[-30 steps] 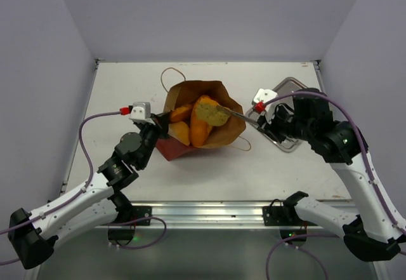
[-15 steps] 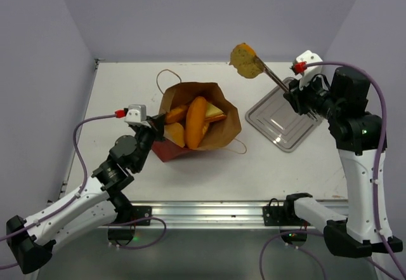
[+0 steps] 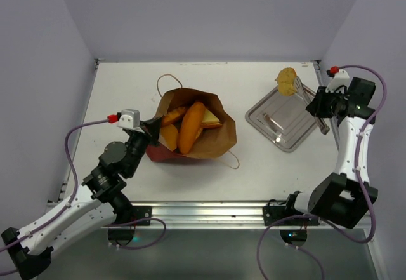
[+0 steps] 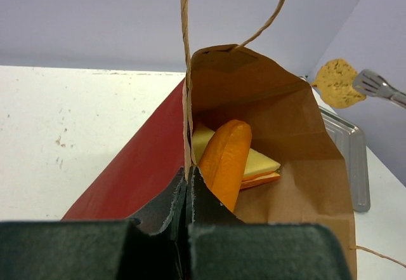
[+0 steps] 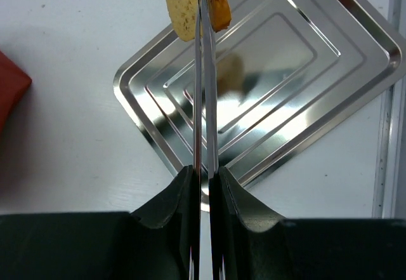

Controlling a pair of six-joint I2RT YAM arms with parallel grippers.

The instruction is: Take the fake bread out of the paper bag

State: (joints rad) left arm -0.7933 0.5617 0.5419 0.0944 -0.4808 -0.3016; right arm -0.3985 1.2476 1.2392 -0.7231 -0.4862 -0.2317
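1. Paper bag (image 3: 222, 137) (image 4: 298, 140): red outside, brown inside. It sits left of centre on the white table (image 3: 127, 89), leaning over with its mouth gaping upward and several bread pieces inside. One thin tan loop handle (image 3: 170, 80) stands up in the air from its far-left rim, and another trails off its near right corner.
2. Silver tray (image 3: 279, 118) (image 5: 317, 83): a stepped rectangle set corner-on. It lies flat on the table to the right of the bag, well apart from it, and nothing lies in it.
3. Left tool (image 3: 154, 127) (image 4: 188, 172): its jaws are pinched together on the bag's left rim, where the red outer face meets the brown lining.
4. Right tool (image 3: 290, 84) (image 5: 204, 7): two thin metal blades run forward from its black jaws. They stand nearly closed, with a piece of bread clamped between their ends.
5. Long orange loaf (image 3: 190, 127) (image 4: 225, 159): in the bag, lying lengthwise at the middle of the opening.
6. Yellow wedge (image 3: 209, 118) (image 4: 257, 166): layered pale yellow over orange. It is in the bag, just right of the loaf and touching it.
7. Smaller orange pieces (image 3: 168, 137): in the bag, left of the loaf and partly hidden by the rim.
8. Round bread piece (image 3: 285, 80) (image 4: 335, 83) (image 5: 181, 7): pale tan and speckled. It is out of the bag, gripped by the right tool and held in the air over the tray's far-left edge, clear of the metal.
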